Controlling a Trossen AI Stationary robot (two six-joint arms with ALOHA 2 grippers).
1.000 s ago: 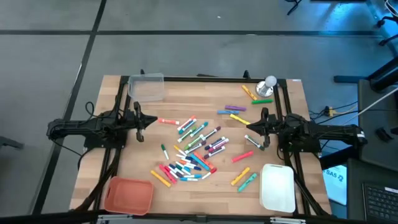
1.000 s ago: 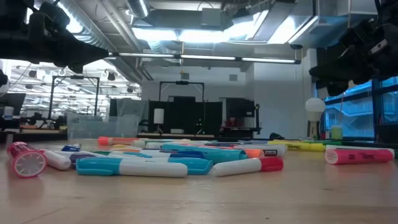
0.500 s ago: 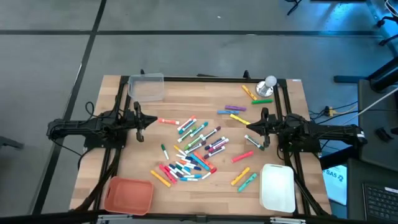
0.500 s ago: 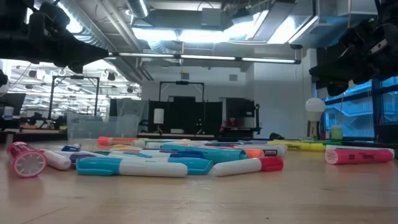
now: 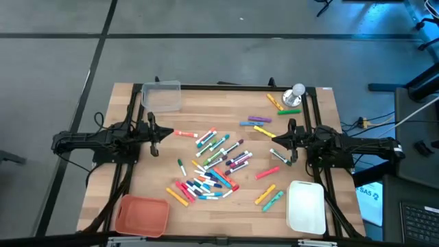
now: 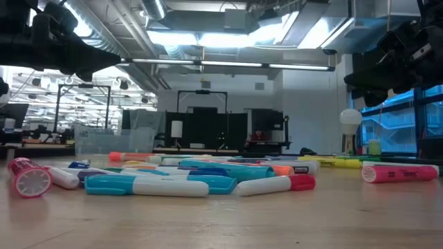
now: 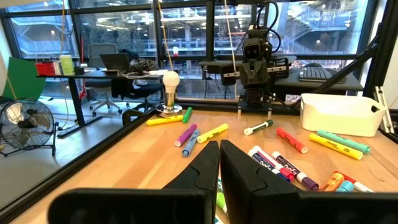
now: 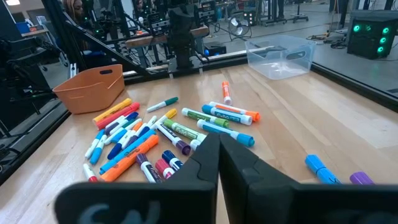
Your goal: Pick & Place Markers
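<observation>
Many markers (image 5: 212, 165) in several colours lie on their sides in a loose heap at the middle of the wooden table (image 5: 158, 165); the right wrist view shows the heap of markers (image 8: 149, 137) too. A few more markers (image 5: 259, 122) lie scattered toward the far right. My left gripper (image 5: 167, 133) hangs level and shut above the table's left side, short of the heap. My right gripper (image 5: 274, 138) hangs level and shut above the right side, facing it. Each wrist view shows its own fingers closed together with nothing between them: left gripper (image 7: 219, 147), right gripper (image 8: 219, 140).
A clear bin (image 5: 162, 96) stands at the far left corner, an orange bin (image 5: 142, 214) at the near left, a white bin (image 5: 306, 206) at the near right. A white light bulb on a silver base stands at the far right, beside more markers. Black frame rails run along both sides.
</observation>
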